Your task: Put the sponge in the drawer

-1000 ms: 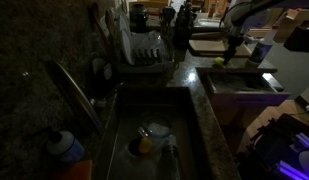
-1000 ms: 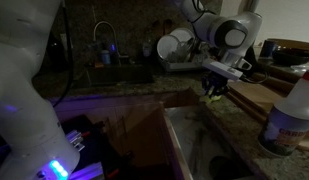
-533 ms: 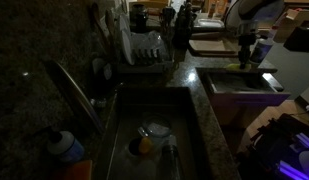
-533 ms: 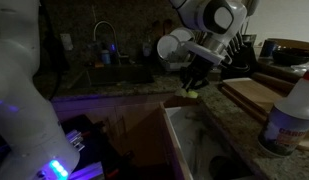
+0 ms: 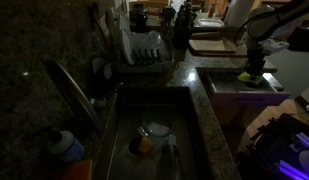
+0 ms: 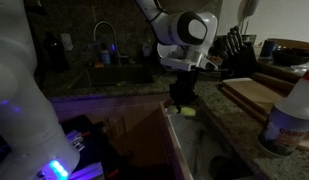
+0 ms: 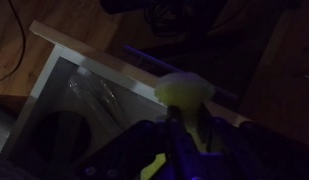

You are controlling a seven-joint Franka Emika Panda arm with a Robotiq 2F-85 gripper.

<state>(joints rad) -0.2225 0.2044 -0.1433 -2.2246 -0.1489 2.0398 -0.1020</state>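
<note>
The scene is very dark. My gripper (image 5: 256, 72) is slightly open around the yellow-green sponge (image 5: 256, 81) and holds it just over the open drawer (image 5: 232, 84). In the exterior view from the drawer's side, the gripper (image 6: 181, 101) hangs at the drawer's (image 6: 177, 140) back edge with the sponge (image 6: 188, 112) under its fingers. In the wrist view the sponge (image 7: 182, 93) sticks out between the fingers (image 7: 184, 128), above the drawer's pale rim and interior (image 7: 69, 105).
A deep dark sink (image 5: 190, 128) holds an orange-yellow lump (image 5: 144, 146) and a bowl. A dish rack with plates (image 5: 144, 50) stands behind it. A blue-labelled bottle (image 5: 66, 147) stands near the faucet. A cutting board (image 6: 256, 95) and a spray bottle (image 6: 289, 118) sit on the counter.
The gripper has carried the sponge sideways off the counter to above the drawer and has come slightly higher. The sponge stays in its grip.
</note>
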